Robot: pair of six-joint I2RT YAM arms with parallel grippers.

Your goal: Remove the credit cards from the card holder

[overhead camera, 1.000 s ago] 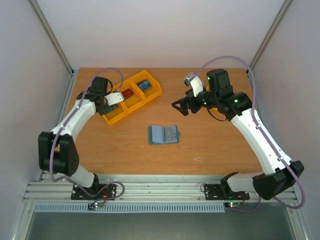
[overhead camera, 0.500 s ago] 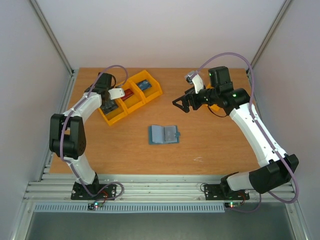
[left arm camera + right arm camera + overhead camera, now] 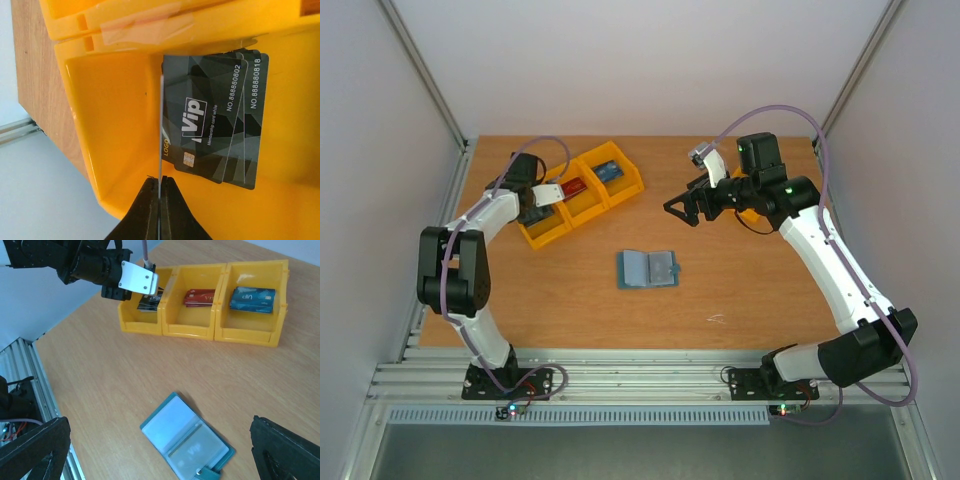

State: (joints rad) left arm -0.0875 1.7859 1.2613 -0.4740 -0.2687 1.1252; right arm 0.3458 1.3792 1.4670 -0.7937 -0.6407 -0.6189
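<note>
Dropping this card cleanly is the whole job right now.

Top view: the left gripper [image 3: 533, 208] hangs over the leftmost yellow bin [image 3: 556, 237] at the far left of the table [image 3: 750, 295]. The right gripper [image 3: 677, 212] is just right of the middle, well apart from everything. The card holder [image 3: 648, 268] lies open mid-table.

Left wrist view: the fingertips [image 3: 149, 205] are pinched tight on one dark grey card [image 3: 161, 125], seen edge-on and standing upright just beside the stack of dark grey cards [image 3: 215, 115] lying flat in the bin. I reckon I should tip it toward the stack before letting go, or it may end up leaning on the bin wall.

Right wrist view: the fingers [image 3: 35, 450] are spread as wide as they go and hold nothing, with the open card holder on the table below. The red cards [image 3: 200, 296] and blue cards [image 3: 252, 299] sit in the other two bins. I can't tell if the pockets have a card left.
</note>
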